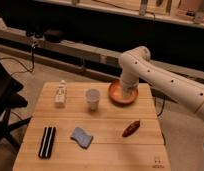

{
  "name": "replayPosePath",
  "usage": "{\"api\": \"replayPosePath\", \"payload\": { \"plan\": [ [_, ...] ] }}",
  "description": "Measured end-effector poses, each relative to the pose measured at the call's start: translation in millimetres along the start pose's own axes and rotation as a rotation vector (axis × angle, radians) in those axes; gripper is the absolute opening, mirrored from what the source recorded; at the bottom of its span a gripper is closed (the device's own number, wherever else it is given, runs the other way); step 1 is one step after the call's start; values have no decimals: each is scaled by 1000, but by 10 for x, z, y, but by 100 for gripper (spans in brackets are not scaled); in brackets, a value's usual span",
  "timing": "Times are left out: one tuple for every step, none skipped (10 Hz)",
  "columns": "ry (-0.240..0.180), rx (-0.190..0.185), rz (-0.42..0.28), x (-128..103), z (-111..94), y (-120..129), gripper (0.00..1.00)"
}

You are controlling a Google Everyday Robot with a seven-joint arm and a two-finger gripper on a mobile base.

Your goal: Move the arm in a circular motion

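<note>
The large white arm [165, 82] of thick rounded segments with small dark dots reaches in from the right over the wooden table [100, 150]. Its bulbous elbow joint [135, 59] sits above the far right part of the table. The lower segment points down into an orange bowl [116, 95]. The gripper [126, 92] at the pale tip hangs over the bowl's inside.
On the table stand a white cup [92, 99], a small white bottle [60, 93], a blue sponge [81, 137], a black-and-white striped bar [46, 142] and a reddish-brown object [130, 128]. A black chair [5, 100] is at the left. Shelving runs along the back.
</note>
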Motion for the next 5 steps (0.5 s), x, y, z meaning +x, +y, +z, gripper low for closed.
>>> {"api": "replayPosePath", "payload": {
  "plan": [
    [-1,-2,1,-3,7,14,0],
    [-4,-2,8,-47,15,13,0],
    [-8,-2,16,-149,28,6,0],
    [-8,1,9,-242,26,-49,0],
    [-6,1,3,-233,26,-95,0]
  ]
}}
